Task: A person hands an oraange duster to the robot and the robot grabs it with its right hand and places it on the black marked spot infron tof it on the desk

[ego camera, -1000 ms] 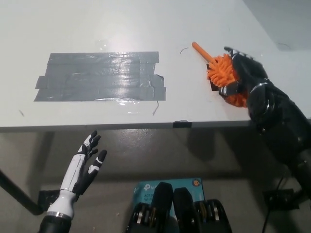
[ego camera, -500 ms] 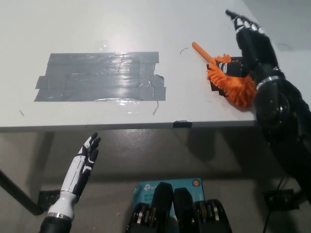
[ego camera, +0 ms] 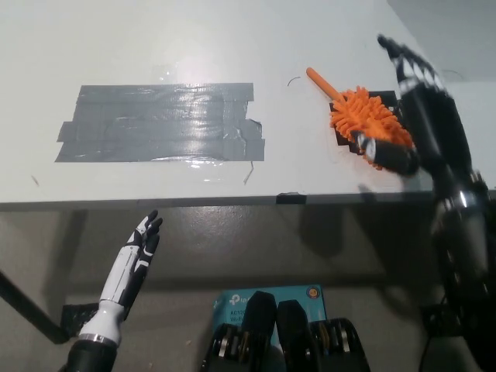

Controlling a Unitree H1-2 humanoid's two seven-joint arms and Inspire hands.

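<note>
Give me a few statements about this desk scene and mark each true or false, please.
1. The duster lies on the desk. True.
2. The right hand grips the duster. False: its fingers are spread, and it holds nothing.
3. The duster covers part of a black mark. True.
4. The grey tape patch is under the duster. False: it lies apart, to the duster's left in the picture.
5. The left hand rests on the desk. False: it hangs open below the desk's edge.
</note>
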